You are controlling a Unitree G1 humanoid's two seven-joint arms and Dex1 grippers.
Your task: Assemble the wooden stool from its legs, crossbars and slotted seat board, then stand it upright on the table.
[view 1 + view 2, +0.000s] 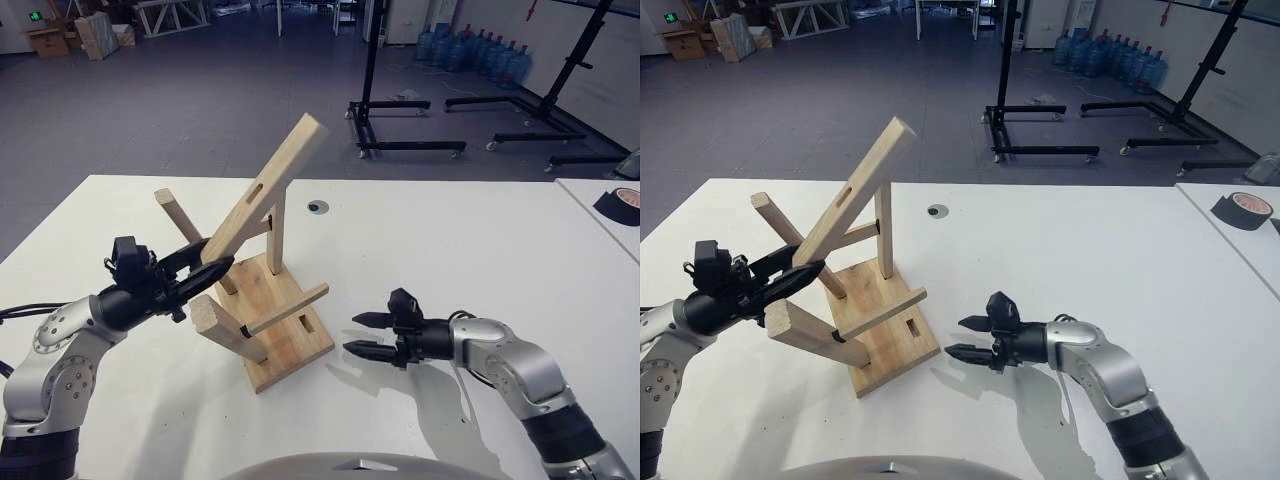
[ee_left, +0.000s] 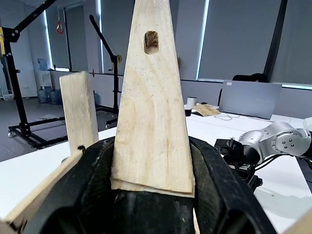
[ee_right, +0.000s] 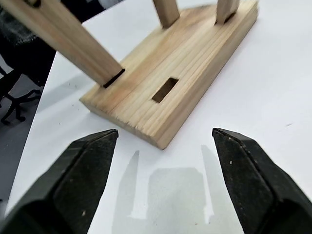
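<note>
The fingers [image 2: 214, 185] of the left gripper [image 1: 215, 260] are clamped on the lower part of a long slotted leg [image 1: 272, 180], which is tilted up over the seat board [image 1: 290, 348]. The seat board is laid flat on the white table [image 1: 450, 230], with further legs set into it and crossbars set into those legs. The right gripper [image 1: 365, 335] is held spread, with nothing between its fingers [image 3: 92, 165], near the board's corner, where one slot [image 3: 164, 89] is unfilled.

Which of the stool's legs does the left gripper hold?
The long leaning leg with the slot, which rises highest of all. The left gripper is shut on its lower end. The shorter legs are not gripped.
</note>
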